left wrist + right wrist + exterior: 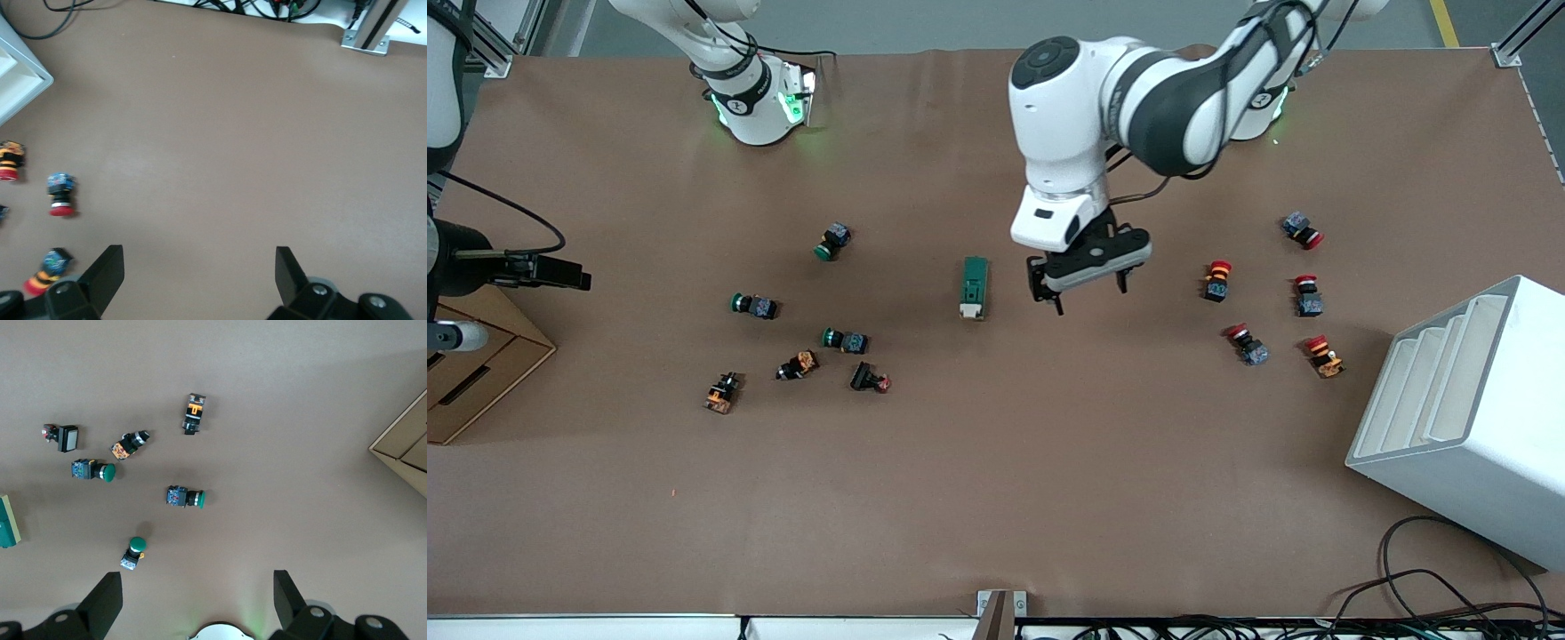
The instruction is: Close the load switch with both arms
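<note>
The load switch (975, 287) is a dark-green block with a cream end piece, lying flat mid-table. Its edge also shows in the right wrist view (7, 523). My left gripper (1082, 292) hangs open and empty well above the table, beside the switch toward the left arm's end. In its wrist view (200, 267) only bare table lies between the fingers. My right gripper (198, 593) is open and empty, high over its own base. It is at the left edge of the front view, where the right arm (734, 67) reaches in.
Green and orange push-buttons (845, 340) lie scattered toward the right arm's end. Red ones (1217, 279) lie toward the left arm's end, by a white slotted rack (1467, 418). A cardboard box (471, 364) sits at the table's edge.
</note>
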Available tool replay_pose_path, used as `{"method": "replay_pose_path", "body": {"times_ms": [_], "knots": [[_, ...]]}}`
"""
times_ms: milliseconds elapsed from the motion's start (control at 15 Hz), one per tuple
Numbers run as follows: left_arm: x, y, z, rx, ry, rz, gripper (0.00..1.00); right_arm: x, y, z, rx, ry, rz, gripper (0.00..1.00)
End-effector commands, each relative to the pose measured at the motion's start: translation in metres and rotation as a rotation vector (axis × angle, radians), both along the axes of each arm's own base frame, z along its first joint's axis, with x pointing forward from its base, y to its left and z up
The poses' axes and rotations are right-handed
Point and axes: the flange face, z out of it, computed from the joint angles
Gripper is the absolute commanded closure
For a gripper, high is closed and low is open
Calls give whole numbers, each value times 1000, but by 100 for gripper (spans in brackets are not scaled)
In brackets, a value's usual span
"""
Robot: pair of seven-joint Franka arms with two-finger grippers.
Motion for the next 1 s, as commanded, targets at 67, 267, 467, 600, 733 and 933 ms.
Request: {"method": "replay_pose_path", "body": {"times_ms": [67,267,467,600,733,933], "knots": [[34,40,53,-67,79,21,0,-23,9,12,-2,-32,6,0],[58,89,63,-101,156,95,0,-25,11,17,-4,-55,9,0],[82,138,81,-78,189,43,0,-46,9,23,-5,-114,-1,0],[88,160,84,-44,234,-24,0,-51,3,24,-5,-116,-12,0],[92,181,89,-25,262,-56,0,-51,-10,35,-7,-124,-36,0],[91,221,126,-112,275,-99,0,-59,-6,42,-10,-102,-39,0]]}}
